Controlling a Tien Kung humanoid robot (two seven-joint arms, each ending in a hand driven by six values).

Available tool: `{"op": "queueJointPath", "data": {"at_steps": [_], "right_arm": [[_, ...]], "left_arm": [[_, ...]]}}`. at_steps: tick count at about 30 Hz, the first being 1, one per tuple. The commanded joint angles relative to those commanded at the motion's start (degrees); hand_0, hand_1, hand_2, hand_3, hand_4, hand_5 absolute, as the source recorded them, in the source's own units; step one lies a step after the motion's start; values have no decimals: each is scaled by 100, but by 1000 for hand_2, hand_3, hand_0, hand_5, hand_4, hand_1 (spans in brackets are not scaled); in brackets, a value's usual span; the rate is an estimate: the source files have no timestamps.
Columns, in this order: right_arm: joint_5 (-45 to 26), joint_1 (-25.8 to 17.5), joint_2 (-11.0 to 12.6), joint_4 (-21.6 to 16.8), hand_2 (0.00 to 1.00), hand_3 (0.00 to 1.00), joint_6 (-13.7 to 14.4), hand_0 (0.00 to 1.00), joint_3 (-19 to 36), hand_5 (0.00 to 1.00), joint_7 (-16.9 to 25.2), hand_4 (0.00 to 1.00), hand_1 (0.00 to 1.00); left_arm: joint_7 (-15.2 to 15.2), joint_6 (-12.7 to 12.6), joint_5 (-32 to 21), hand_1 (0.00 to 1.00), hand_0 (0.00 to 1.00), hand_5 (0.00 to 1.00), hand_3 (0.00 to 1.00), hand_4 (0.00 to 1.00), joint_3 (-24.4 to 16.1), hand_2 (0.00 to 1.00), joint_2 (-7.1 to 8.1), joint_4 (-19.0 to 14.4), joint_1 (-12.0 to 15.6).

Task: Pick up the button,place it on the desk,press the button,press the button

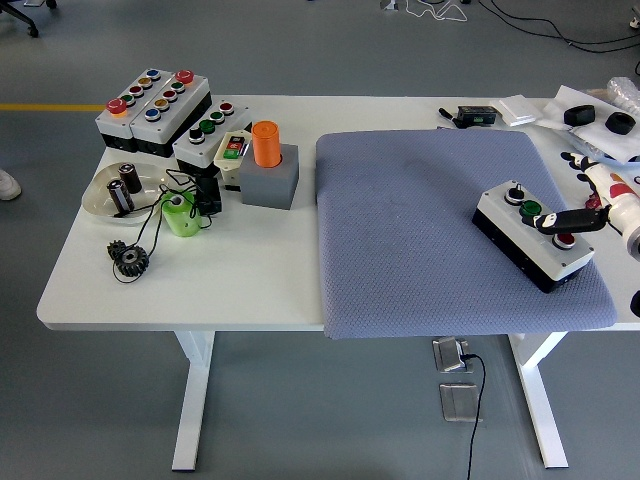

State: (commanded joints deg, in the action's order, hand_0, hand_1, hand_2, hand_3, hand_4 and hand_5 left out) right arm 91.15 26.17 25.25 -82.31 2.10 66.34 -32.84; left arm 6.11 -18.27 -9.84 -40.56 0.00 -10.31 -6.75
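Note:
A white-topped button box with a black base lies on the grey mat at the right. It has a black knob, a green button and a red button. My right hand comes in from the right edge. One black finger lies stretched over the box top between the green and red buttons and covers the button there. The other fingers are spread and hold nothing. I cannot tell whether the finger pushes down. The left arm is out of view.
More button boxes stand at the back left, beside an orange cylinder in a grey block. A bowl, a green cup and gears lie in front of them. Loose items lie at the back right.

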Motion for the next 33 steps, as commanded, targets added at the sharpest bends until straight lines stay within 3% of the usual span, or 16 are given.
{"op": "queueJointPath", "data": {"at_steps": [11, 23, 30, 31, 33], "right_arm": [[322, 434, -536, 551, 998, 998, -166, 998, -279, 269, -414, 965, 984], [1122, 986, -1044, 1648, 998, 998, -473, 998, -532, 275, -414, 964, 982], [1395, 1209, -1172, 2112, 998, 998, -572, 998, -553, 276, -414, 961, 961], [1398, 1216, -1173, 2127, 966, 998, -579, 986, -555, 282, -414, 961, 901], [1416, 1249, -1175, 2195, 966, 998, -626, 986, -579, 282, -414, 961, 901]], "left_arm": [[24, 22, -104, 704, 650, 951, 517, 311, 60, 724, 0, 0, -20], [30, 29, -183, 704, 650, 952, 518, 312, 130, 724, 0, 0, -23], [40, 32, -200, 704, 650, 950, 517, 311, 128, 724, 0, 0, -27], [40, 31, -198, 704, 650, 947, 517, 313, 126, 724, 0, 0, -27], [40, 33, -208, 704, 650, 947, 517, 313, 132, 724, 0, 0, -25]]}}
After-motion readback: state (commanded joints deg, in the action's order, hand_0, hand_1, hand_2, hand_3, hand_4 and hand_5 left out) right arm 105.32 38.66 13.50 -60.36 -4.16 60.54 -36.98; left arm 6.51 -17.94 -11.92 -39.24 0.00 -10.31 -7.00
